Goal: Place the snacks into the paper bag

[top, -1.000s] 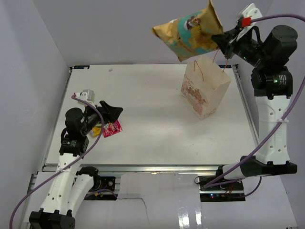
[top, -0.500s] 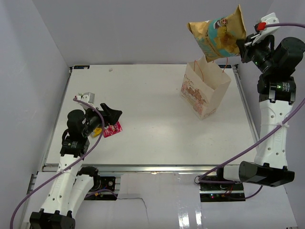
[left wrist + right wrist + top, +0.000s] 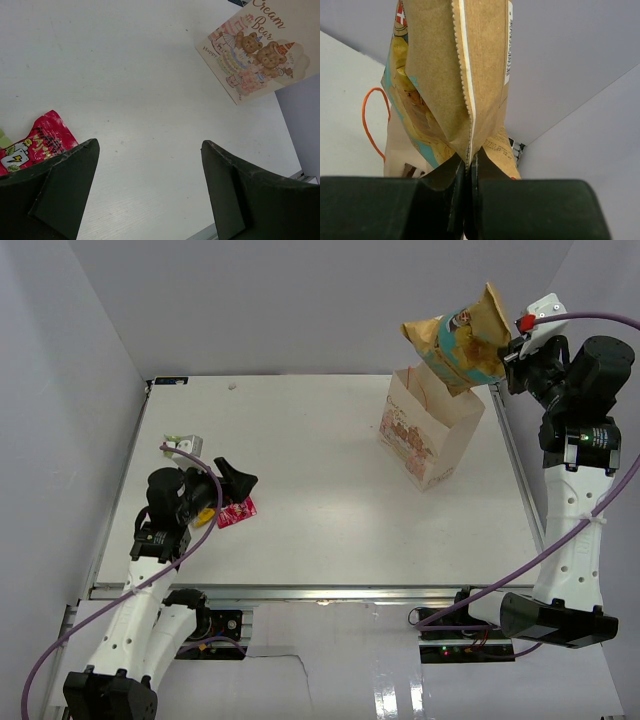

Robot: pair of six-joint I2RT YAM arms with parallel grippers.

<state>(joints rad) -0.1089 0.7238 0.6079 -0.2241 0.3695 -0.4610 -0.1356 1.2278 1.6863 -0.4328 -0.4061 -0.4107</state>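
Over the paper bag (image 3: 430,440) at upper right, my right fingers (image 3: 465,172) pinch the chip bag (image 3: 455,340) by its crimped seal, left fingers (image 3: 235,478) spread idle, so I should lower it straight, corner first, clear of the orange handles (image 3: 363,117), before releasing.

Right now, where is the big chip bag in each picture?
Top external: chip bag upper right, pinched by the right pincer.
Left wrist: not in it.
Right wrist: fills the middle, seam pinched at the bottom.
Shared landmark: paper bag, top right in left wrist, lower left in right wrist.
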